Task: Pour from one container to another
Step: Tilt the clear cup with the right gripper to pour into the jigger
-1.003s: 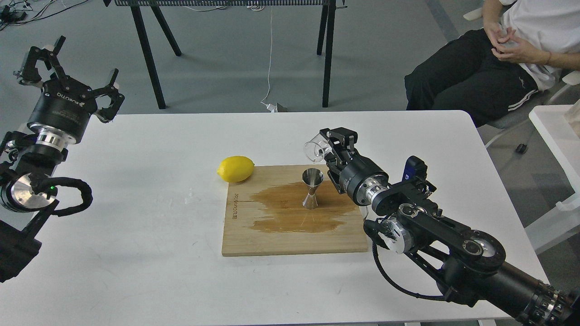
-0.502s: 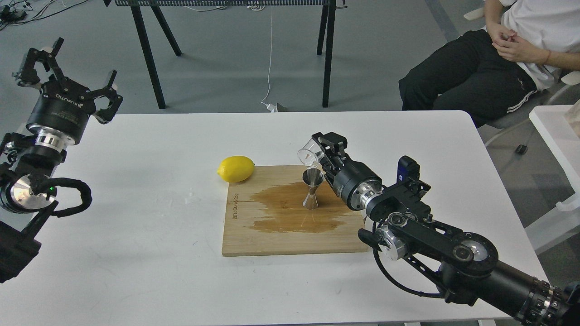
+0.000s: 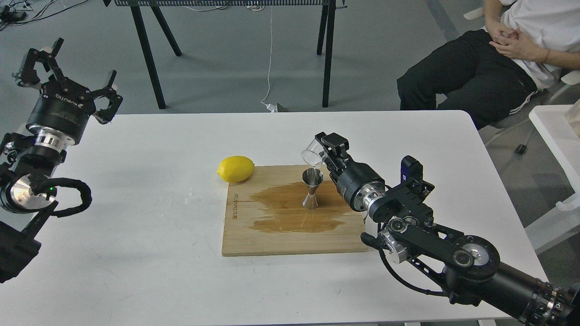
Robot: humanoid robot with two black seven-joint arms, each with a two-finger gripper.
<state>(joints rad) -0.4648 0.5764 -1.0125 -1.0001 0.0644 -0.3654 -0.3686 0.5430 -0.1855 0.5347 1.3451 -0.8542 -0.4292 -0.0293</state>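
The clear glass cup (image 3: 312, 154) is tipped over with its mouth facing down-left, held just above the jigger's rim by my right gripper (image 3: 327, 151), which is shut on it. The steel jigger (image 3: 312, 188) stands upright on the wooden board (image 3: 272, 235), inside a dark wet stain (image 3: 281, 210). My left gripper (image 3: 68, 68) hangs open over the table's far left corner, with nothing between its fingers.
A lemon (image 3: 235, 168) rests at the board's back left corner. A small spill (image 3: 192, 197) lies on the white table (image 3: 136, 253) left of the board. A person (image 3: 489, 59) sits at the back right, and black trestle legs (image 3: 149, 54) stand behind the table.
My right gripper turned the tipped glass cup above the jigger's rim and shifted slightly. The left arm barely moved. The seated person shifted their hands.
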